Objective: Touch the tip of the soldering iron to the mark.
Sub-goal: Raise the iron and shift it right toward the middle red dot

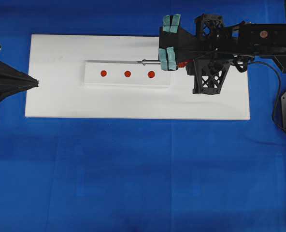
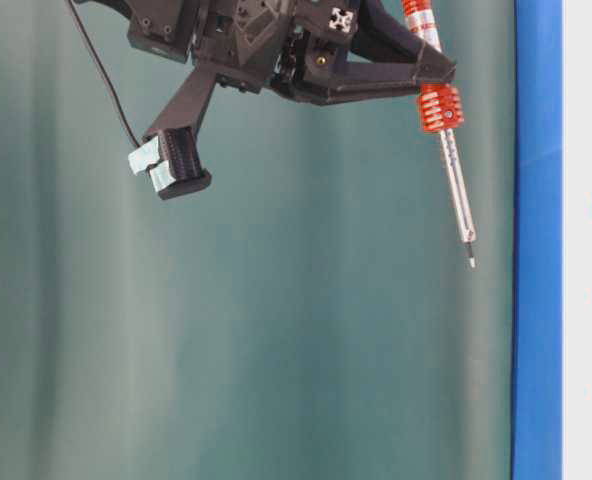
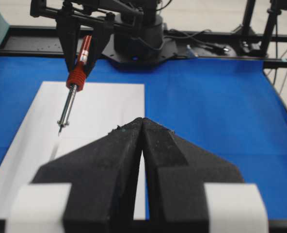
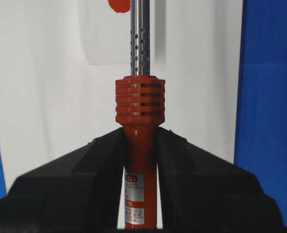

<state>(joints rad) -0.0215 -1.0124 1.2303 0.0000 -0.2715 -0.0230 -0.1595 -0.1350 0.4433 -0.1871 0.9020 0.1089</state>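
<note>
The right tool [image 4: 141, 160] is clamped on the orange-red handle of the soldering iron [image 2: 454, 170], holding it above the white board [image 1: 56, 101] on the blue bench [image 1: 133, 169], its thin silver shaft angled down with the tip in the air. From overhead the tip appears to sit just behind the raised white strip [image 1: 92, 79] and its three red marks [image 1: 151, 74], though the height is hard to judge. The left tool [image 3: 142, 127] rests clenched and empty at the board's left edge.
</note>
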